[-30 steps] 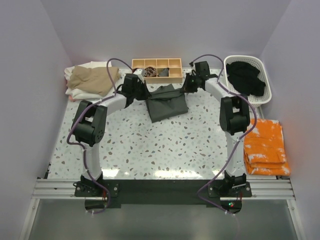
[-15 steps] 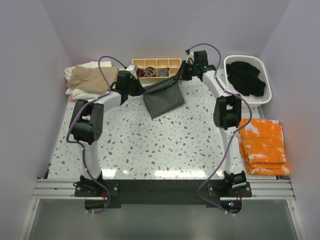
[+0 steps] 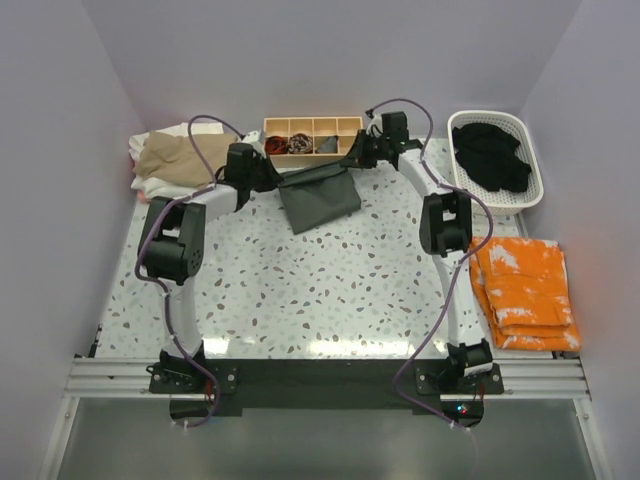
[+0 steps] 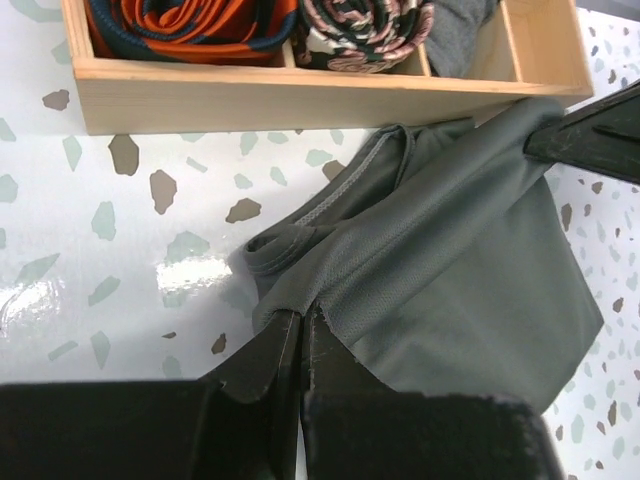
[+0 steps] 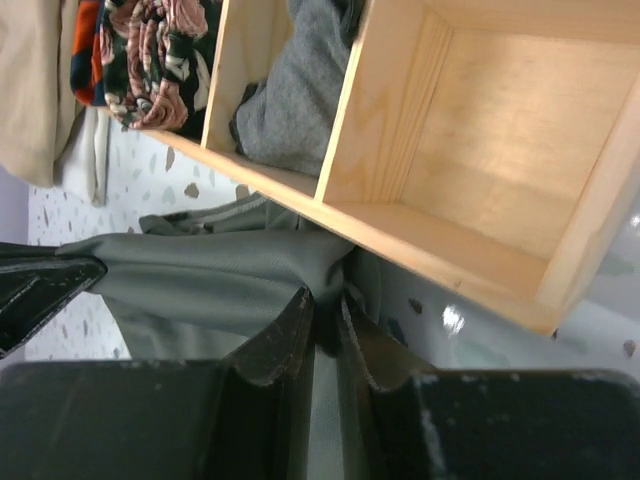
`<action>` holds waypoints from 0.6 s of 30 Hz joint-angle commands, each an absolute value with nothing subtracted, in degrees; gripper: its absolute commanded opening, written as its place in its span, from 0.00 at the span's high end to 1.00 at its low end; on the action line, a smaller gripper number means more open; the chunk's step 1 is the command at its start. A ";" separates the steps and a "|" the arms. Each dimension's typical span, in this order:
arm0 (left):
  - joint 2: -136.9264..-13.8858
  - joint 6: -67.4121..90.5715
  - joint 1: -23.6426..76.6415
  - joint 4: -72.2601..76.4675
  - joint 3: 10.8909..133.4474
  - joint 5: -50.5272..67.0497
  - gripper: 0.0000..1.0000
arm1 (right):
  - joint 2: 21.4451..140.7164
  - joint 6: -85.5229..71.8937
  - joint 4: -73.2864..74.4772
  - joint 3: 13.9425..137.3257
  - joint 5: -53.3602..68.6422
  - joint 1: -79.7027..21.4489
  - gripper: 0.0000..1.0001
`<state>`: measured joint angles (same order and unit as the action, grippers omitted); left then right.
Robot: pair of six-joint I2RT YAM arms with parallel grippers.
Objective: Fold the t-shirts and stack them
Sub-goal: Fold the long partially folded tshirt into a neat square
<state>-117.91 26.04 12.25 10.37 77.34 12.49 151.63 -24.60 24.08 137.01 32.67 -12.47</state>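
Observation:
A folded dark charcoal-grey t-shirt hangs between my two grippers at the back of the table, in front of the wooden box. My left gripper is shut on its left top corner. My right gripper is shut on its right top corner. The top edge is stretched taut between them, and the lower part rests on the table. A stack of tan and white t-shirts lies at the back left. A black t-shirt lies in the white basket.
A wooden divider box with rolled fabric bundles stands at the back centre, just behind the held shirt. A white basket stands at the back right. Folded orange cloth lies on the right. Purple walls enclose the table.
Both grippers have moved left and toward the back with the grey shirt, drawing its top edge taut. The shirt now hangs nearer the wooden box.

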 commanded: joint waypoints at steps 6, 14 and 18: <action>-119.54 25.23 10.02 18.10 79.10 5.73 0.00 | 148.63 -24.96 5.90 134.65 30.59 -11.34 0.40; -109.00 21.01 9.76 14.51 77.78 0.87 0.00 | 135.19 -21.01 1.06 119.99 26.98 -10.11 0.38; -105.21 22.85 10.02 13.88 76.21 10.42 0.00 | 128.61 -20.65 2.55 114.80 30.13 -10.11 0.38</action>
